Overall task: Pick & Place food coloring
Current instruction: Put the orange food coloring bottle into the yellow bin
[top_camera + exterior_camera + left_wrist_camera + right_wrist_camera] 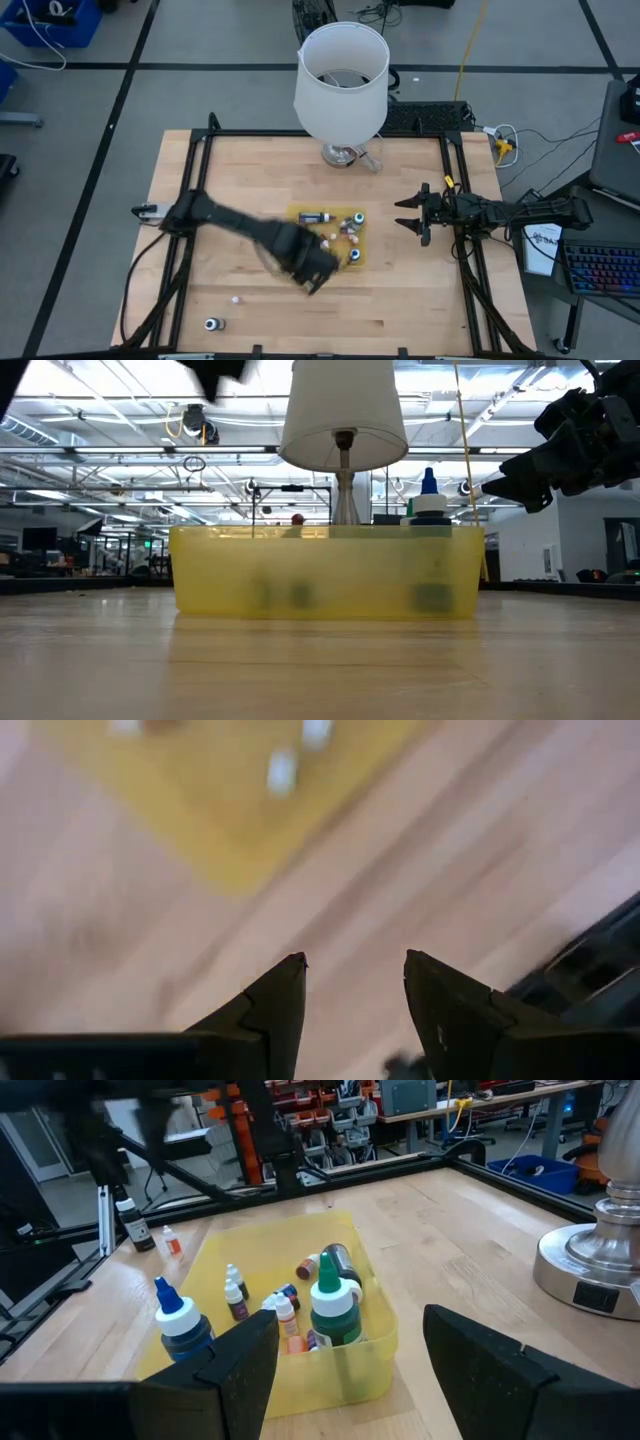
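Observation:
A flat yellow tray [300,215] lies mid-table and holds several food coloring bottles [330,1305]: a teal one and a blue one [180,1325] upright, tiny whitish ones [235,1295] and a dark one lying down [338,1265]. Two more bottles stand on the wood near the table's near-left corner: a dark one [212,324] and a tiny whitish one [236,298]. My left gripper [318,282] hovers open and empty over the wood at the tray's near edge [355,960]. My right gripper [408,216] waits open to the right of the tray [350,1315].
A big white lamp [340,80] stands on its metal base [345,153] at the far edge, behind the tray. A black frame [200,150] borders the table. Bare wood lies along the near edge and between the tray and the right gripper.

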Robot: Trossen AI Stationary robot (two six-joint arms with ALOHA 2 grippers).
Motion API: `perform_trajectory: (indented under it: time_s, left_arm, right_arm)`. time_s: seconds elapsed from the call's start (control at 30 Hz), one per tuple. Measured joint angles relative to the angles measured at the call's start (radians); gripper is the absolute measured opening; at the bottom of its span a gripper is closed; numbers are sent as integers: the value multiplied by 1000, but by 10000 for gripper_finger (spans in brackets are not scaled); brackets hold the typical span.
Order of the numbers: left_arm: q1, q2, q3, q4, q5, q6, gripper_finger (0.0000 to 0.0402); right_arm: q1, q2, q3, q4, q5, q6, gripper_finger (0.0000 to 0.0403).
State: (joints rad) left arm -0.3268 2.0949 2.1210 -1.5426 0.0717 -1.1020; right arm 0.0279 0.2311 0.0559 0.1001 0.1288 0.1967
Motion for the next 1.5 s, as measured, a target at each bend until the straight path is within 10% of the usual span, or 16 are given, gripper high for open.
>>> perform_trajectory:
  time_s: [0.37,0.8,1.5]
  left_arm:
    - [-290,0,-171,-29,-1,-385,172]
    - [-358,-14,-403,-12,63,-419,172]
    - [-430,-406,-1080,726,-13,-726,172]
  right_arm:
    - [0,0,0,0,0,0,238]
    - [0,0,0,0,0,0,238]
    - [0,0,0,0,0,0,238]
